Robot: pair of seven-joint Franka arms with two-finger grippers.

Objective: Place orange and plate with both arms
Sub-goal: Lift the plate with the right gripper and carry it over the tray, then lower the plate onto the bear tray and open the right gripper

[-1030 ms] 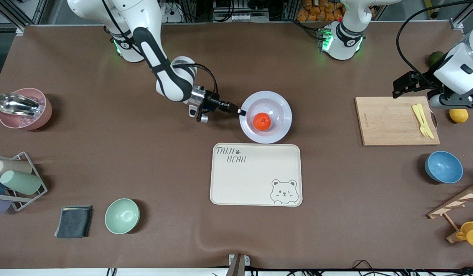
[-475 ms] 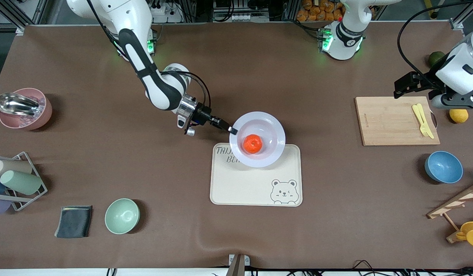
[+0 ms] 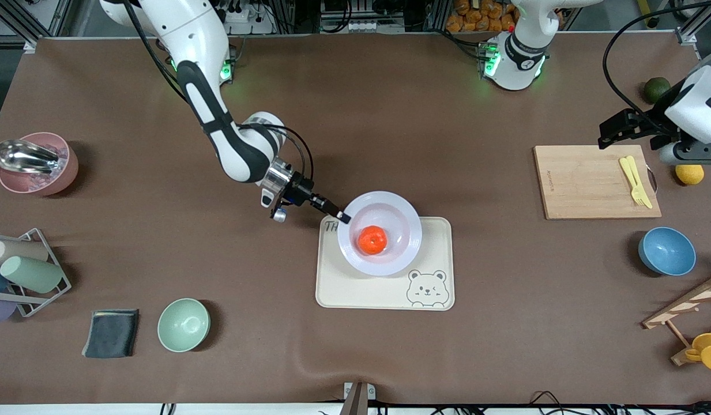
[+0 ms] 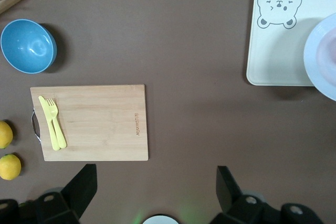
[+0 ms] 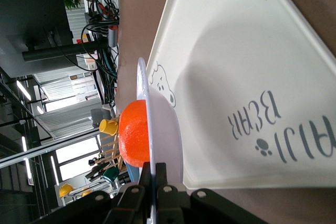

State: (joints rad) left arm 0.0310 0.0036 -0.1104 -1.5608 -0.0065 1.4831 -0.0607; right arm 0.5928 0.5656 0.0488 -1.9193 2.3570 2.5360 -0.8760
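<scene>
The orange [image 3: 372, 240] sat in the middle of the plate [image 3: 390, 262], and the plate was held in the air over the cream bear-print tray [image 3: 355, 291], covering most of the tray's lettering while the bear drawing stayed in sight just beside its rim. In the right wrist view the plate [image 5: 165, 145] showed edge-on with the orange [image 5: 134, 132] bulging from it and a clear gap down to the tray [image 5: 247, 61]. The right gripper [image 3: 343, 218] pinched the plate's rim at the edge toward the right arm's end of the table, its fingers pressed onto the rim from either face. The left gripper [image 3: 612, 129] hung with its fingers spread wide and holding nothing, over the table by the wooden cutting board [image 3: 586, 184], where that arm waited. A yellow fork [image 3: 635, 180] lay on the board, a blue bowl [image 3: 666, 251] stood nearer to the front camera than the board, and a mint-green bowl [image 3: 183, 324] stood toward the right arm's end.
</scene>
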